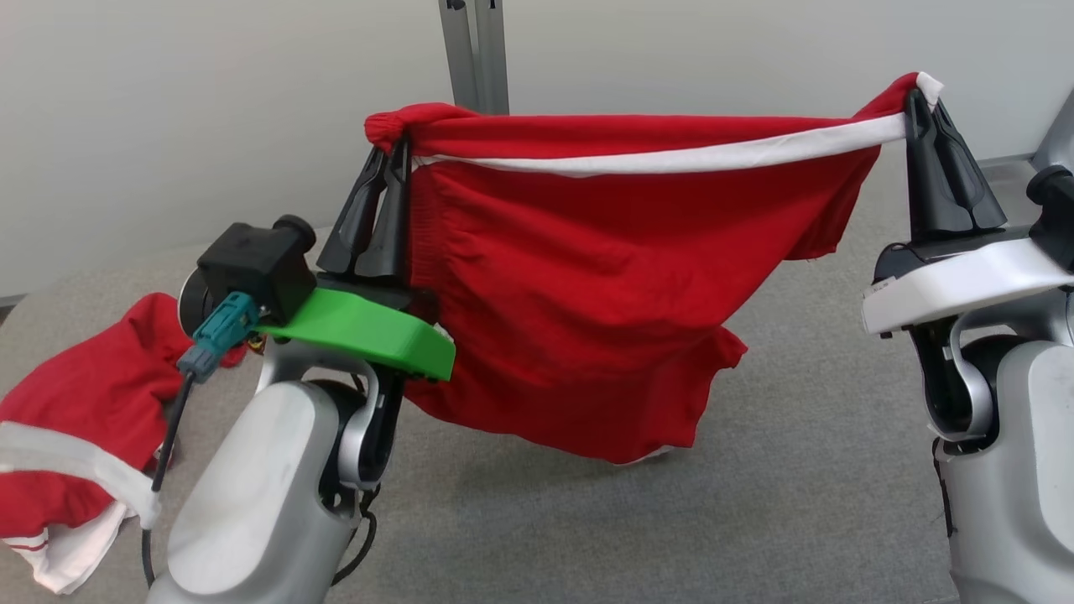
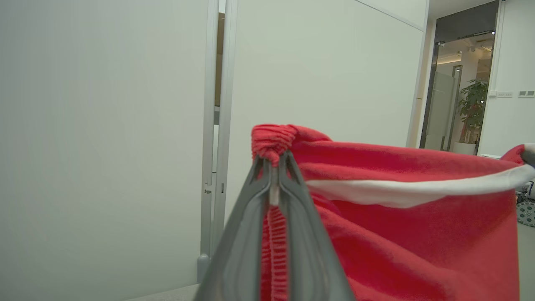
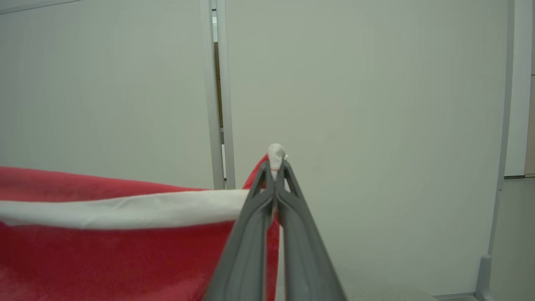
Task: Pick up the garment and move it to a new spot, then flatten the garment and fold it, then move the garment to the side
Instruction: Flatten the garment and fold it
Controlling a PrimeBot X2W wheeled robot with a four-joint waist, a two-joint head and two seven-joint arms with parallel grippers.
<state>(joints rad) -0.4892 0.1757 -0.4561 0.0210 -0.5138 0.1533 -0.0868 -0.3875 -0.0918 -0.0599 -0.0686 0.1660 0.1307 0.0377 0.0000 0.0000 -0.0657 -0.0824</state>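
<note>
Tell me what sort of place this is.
Probably an office or lab interior: pale partition panels, a potted plant beside a glass doorway, and a grey carpet-like surface.

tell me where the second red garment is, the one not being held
In the head view the loose garment lies crumpled on the grey surface at the lower left, beside the left arm, apart from the held garment.

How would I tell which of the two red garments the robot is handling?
Look above the grey surface, before the pale wall. The held red garment hangs in the air, its white-striped top edge stretched between both shut jaws; the other red garment lies crumpled at the surface's left.
</note>
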